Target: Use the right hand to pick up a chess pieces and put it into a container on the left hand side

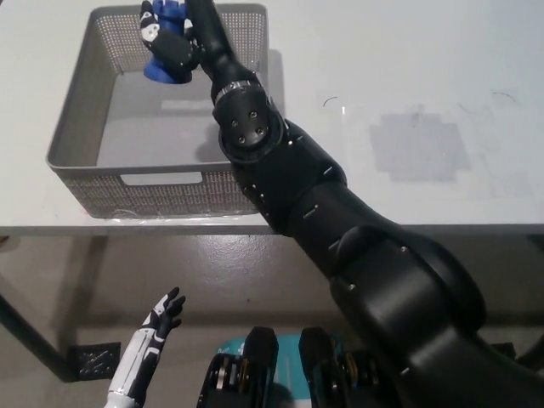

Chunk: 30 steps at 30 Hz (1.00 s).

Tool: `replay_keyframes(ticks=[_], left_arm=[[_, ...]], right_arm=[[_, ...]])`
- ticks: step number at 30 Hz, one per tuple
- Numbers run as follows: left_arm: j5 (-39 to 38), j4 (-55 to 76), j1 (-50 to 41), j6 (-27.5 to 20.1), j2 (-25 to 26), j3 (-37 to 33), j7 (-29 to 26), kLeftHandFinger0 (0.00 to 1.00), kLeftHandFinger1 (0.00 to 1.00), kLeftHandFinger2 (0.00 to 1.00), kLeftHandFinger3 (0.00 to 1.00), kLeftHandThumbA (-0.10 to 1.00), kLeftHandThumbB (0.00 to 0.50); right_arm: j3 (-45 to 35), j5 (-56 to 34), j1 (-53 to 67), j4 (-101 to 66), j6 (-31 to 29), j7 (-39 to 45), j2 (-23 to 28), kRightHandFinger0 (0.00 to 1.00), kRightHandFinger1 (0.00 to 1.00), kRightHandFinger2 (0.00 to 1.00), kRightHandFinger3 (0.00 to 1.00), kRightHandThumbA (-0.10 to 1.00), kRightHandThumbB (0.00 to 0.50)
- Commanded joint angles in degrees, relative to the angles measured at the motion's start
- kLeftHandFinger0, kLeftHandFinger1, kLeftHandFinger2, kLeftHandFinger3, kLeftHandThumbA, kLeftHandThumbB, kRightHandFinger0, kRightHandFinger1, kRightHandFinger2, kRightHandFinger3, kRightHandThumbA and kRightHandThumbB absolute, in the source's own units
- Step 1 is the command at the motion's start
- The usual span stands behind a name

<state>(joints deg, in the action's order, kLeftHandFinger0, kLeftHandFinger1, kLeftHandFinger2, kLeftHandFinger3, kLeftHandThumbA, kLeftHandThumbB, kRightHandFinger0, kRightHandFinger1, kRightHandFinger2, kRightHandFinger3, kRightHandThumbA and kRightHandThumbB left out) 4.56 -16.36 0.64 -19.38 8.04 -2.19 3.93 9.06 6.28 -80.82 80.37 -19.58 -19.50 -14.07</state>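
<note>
Writing: I can read no brand, label or lettering anywhere; a pale rectangular patch on the floor of the basket [81, 119] is too blurred for me to tell whether it carries print.
Right hand [172, 47]: my black hand is over the far end of the basket, inside its rim, with the fingers wrapped around a blue chess piece [167, 68].
Grip: closed on the piece; the fingers cover its upper part, so I see only the top tip and the wider base.
Chess piece: blue, upright or nearly so, near the far wall of the basket, just under the handle slot; I cannot tell whether its base touches the basket floor.
Right arm [280, 170]: it crosses the right wall of the basket and hides the near right corner.
Basket: grey, perforated walls, a handle slot in the near wall and one in the far wall, standing on the white table [425, 68] close to the table's near edge.
Left hand [161, 319]: my white hand rests low at my left, below the table edge and well apart from the basket, fingers spread, holding nothing.
Table surface: a faint greyish square patch [418, 146] lies to the right of the arm.
</note>
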Motion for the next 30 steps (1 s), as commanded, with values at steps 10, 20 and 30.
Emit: replay_keyframes(ticks=[10,20,30], left_arm=[[0.87,1.69,0.48,-0.39,1.44,-0.56,0.82,1.00,1.00,1.00,1.00,1.00,0.224],[0.99,2.07,0.46,0.41,1.75,-0.79,1.26,1.00,1.00,1.00,1.00,1.00,0.226],[0.85,2.43,0.82,0.97,2.09,-0.94,1.76,1.00,1.00,1.00,1.00,1.00,0.225]], right_arm=[[4.52,4.82,-0.50,-0.04,1.11,1.97,3.04,0.27,0.47,0.54,0.39,-0.10,0.209],[3.61,3.16,0.71,-0.23,3.27,13.12,5.35,0.98,1.00,1.00,1.00,0.22,0.338],[7.64,6.66,-0.09,-1.23,5.63,16.05,7.36,1.00,1.00,1.00,1.00,0.92,0.428]])
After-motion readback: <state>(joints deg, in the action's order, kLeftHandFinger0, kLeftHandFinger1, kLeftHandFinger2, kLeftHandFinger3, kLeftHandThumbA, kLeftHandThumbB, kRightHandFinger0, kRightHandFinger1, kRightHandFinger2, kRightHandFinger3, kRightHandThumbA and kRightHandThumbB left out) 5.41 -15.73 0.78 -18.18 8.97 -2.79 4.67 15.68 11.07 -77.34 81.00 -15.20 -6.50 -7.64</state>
